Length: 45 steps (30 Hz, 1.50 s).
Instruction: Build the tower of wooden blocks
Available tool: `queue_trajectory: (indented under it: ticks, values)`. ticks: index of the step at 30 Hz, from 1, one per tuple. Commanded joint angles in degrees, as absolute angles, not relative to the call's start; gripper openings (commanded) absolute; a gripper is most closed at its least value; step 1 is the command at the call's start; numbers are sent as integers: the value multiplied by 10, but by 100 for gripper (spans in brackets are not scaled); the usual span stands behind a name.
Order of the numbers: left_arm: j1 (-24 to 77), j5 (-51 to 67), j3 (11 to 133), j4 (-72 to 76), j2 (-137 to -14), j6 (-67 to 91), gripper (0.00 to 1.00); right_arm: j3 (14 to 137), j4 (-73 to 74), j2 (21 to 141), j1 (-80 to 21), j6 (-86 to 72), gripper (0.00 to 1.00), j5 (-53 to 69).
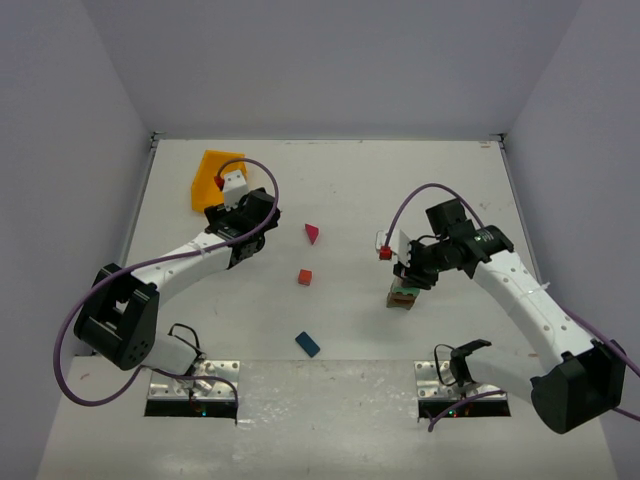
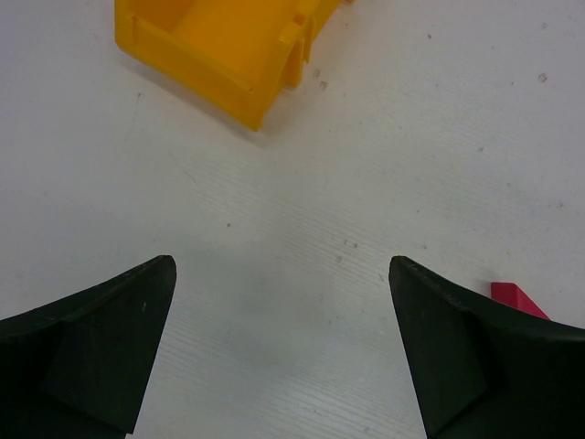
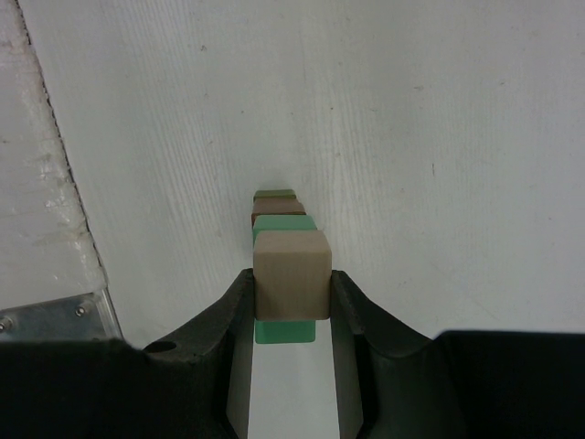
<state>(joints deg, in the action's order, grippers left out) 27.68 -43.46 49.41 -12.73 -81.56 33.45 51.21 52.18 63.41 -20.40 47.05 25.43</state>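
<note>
Left gripper point(image 2: 281, 274), left wrist view: both black fingers fill the bottom of the frame, spread wide, nothing between them. It hangs over bare table point(image 1: 350, 180) near the far left corner.

Left to right across the table:
- yellow bin point(image 1: 212, 175), far left corner, just beyond the left gripper.
- magenta prism point(image 1: 313, 233), mid-table, lying loose; one corner shows past the right-hand finger in the left wrist view.
- red cube point(image 1: 304, 277), centre, loose.
- blue brick point(image 1: 307, 344), close to the near edge, loose.
- tower point(image 1: 403, 295), right of centre, toward the near edge.
- right gripper point(image 3: 292, 288), over the tower, fingers closed against both sides of a cream block point(image 3: 292, 273).

Progress (judgement): partway. The right wrist view shows green and brown layers stacked under the cream block, which is at or on top of the stack. Three pieces remain to go on; the prism looks like the roof, so probably last.

Hidden or unclear:
- The overhead view cannot show whether the cream block is seated or just above the green piece beneath it, because the wrist covers the tower top.
- Layer count is uncertain, since the stack is seen end-on.
- The left fingertips are not visible from overhead.
- The bin's contents are not visible.
</note>
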Motion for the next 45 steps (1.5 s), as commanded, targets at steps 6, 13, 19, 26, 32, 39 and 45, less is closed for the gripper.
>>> queue_trajectory:
  ticks: [6, 13, 19, 26, 32, 39, 45]
  values:
    - [273, -436, 515, -119, -815, 334, 100, 506, 498, 618, -207, 462, 29, 253]
    - [273, -435, 514, -120, -814, 335, 100, 504, 494, 611, -207, 461, 40, 251]
    - [273, -434, 514, -120, -813, 335, 100, 503, 496, 610, -207, 464, 40, 253]
    - [273, -434, 514, -120, -814, 335, 100, 503, 501, 608, -207, 467, 40, 260]
    - [273, -434, 515, -120, -814, 335, 100, 505, 503, 609, -207, 468, 40, 260]
    - [273, -434, 515, -120, -818, 333, 100, 506, 487, 610, -207, 459, 52, 250]
    - [273, -433, 517, -120, -818, 334, 100, 515, 485, 610, -207, 458, 87, 252]
